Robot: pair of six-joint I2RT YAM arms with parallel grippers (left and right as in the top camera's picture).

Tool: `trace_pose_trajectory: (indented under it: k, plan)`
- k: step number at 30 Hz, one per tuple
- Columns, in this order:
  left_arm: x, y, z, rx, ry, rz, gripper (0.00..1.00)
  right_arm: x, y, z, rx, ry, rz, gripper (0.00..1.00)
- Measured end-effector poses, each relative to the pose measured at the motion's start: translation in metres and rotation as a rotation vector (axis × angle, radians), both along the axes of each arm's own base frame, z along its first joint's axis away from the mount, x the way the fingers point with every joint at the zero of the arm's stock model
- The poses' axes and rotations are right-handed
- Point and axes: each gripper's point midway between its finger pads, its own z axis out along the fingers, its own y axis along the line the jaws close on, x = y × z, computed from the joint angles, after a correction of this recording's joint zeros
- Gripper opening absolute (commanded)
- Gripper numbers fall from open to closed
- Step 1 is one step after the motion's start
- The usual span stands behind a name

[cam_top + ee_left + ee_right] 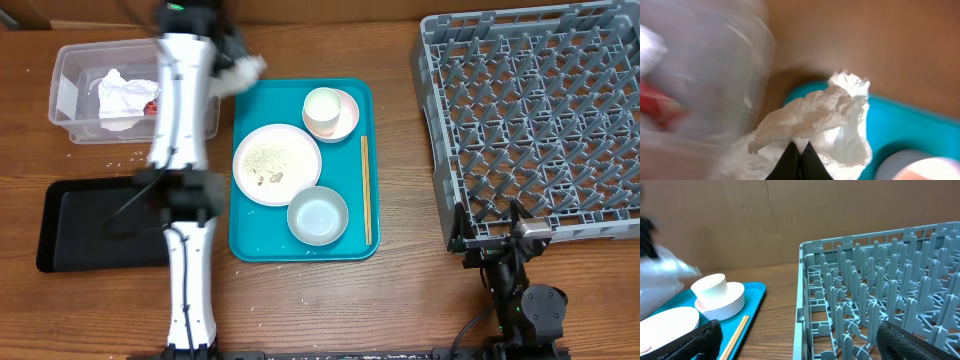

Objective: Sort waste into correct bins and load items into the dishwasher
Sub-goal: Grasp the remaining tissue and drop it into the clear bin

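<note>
Jaws of the left claw (799, 160) are shut tight on a crumpled white paper napkin (826, 117). They pinch it by a lower fold, so the rest billows free above the black fingertips. Seen from overhead, this claw hangs just off the far left corner of the teal rectangular serving tray (300, 92), on the side facing the clear plastic rectangular tub (68, 60) that sits left of the tray. The napkin is probably carried this way because the tub serves as the paper bin: a white wad (120, 95) and a small red-and-white sachet wrapper (150, 107) already lie in it.

The shallow black rectangular tray (60, 245), left of the teal tray's near end, shows no waste on its visible part. On the teal tray wait the round white plate (290, 150) with whitish rice scraps (268, 158), the pale bowl (318, 215), the small white cup (322, 108) on its small pink saucer (347, 118), and the wooden chopsticks (365, 190) along the right edge.

Right of the teal tray stands the large square grey plastic dish rack (540, 110). The right claw (797, 341) hovers at its near corner, jaws spread wide and empty, seemingly placed ready for loading.
</note>
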Motion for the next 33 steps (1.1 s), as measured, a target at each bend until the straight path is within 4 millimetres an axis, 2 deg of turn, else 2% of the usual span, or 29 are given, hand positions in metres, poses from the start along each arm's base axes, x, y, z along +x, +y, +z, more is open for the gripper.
trace_pose_trajectory:
  k: [2, 4, 6, 7, 9, 13, 14, 15, 17, 18, 22, 27, 30, 33]
  plan:
    - [-0.001, 0.026, 0.042, -0.015, -0.094, 0.076, 0.04, 0.000, 0.000, 0.000, 0.000, 0.000, 0.000, 1.00]
    - [-0.007, 0.051, 0.075, -0.031, -0.167, 0.152, 0.04, 0.000, 0.000, 0.000, 0.000, -0.001, 0.000, 1.00]
    - [-0.013, 0.078, 0.094, -0.047, -0.208, 0.240, 0.04, 0.000, 0.000, 0.000, 0.000, -0.001, 0.000, 1.00]
    - [-0.016, 0.089, 0.097, -0.054, -0.215, 0.280, 0.04, 0.000, 0.000, 0.000, 0.000, -0.001, 0.000, 1.00]
    - [-0.020, 0.109, 0.092, -0.077, -0.203, 0.361, 0.04, 0.000, 0.000, 0.000, 0.000, -0.001, 0.000, 1.00]
    - [-0.027, 0.133, 0.061, -0.128, -0.122, 0.515, 0.06, 0.000, 0.000, 0.000, 0.000, 0.000, 0.000, 1.00]
    - [-0.028, 0.138, 0.052, -0.141, -0.100, 0.553, 0.10, 0.000, 0.000, 0.000, 0.000, -0.001, 0.000, 1.00]
    - [-0.029, 0.140, 0.045, -0.150, -0.083, 0.580, 0.19, 0.000, 0.000, 0.000, 0.000, -0.001, 0.000, 1.00]
    - [-0.031, 0.146, 0.033, -0.169, -0.055, 0.637, 0.43, 0.000, 0.000, 0.000, 0.000, 0.000, 0.000, 1.00]
    - [-0.031, 0.147, 0.028, -0.179, -0.049, 0.661, 0.46, 0.000, 0.000, 0.000, 0.000, -0.001, 0.000, 1.00]
    - [-0.019, 0.152, 0.017, -0.206, -0.073, 0.713, 0.51, 0.000, 0.000, 0.000, 0.000, 0.000, 0.000, 1.00]
    - [-0.012, 0.152, 0.015, -0.218, -0.092, 0.710, 0.51, 0.000, 0.000, 0.000, 0.000, 0.000, 0.000, 1.00]
    - [-0.010, 0.144, 0.017, -0.245, -0.084, 0.647, 0.50, 0.000, 0.000, 0.000, 0.000, -0.001, 0.000, 1.00]
    - [-0.005, 0.125, 0.025, -0.309, -0.088, 0.514, 0.48, 0.000, 0.000, 0.000, 0.000, -0.001, 0.000, 1.00]
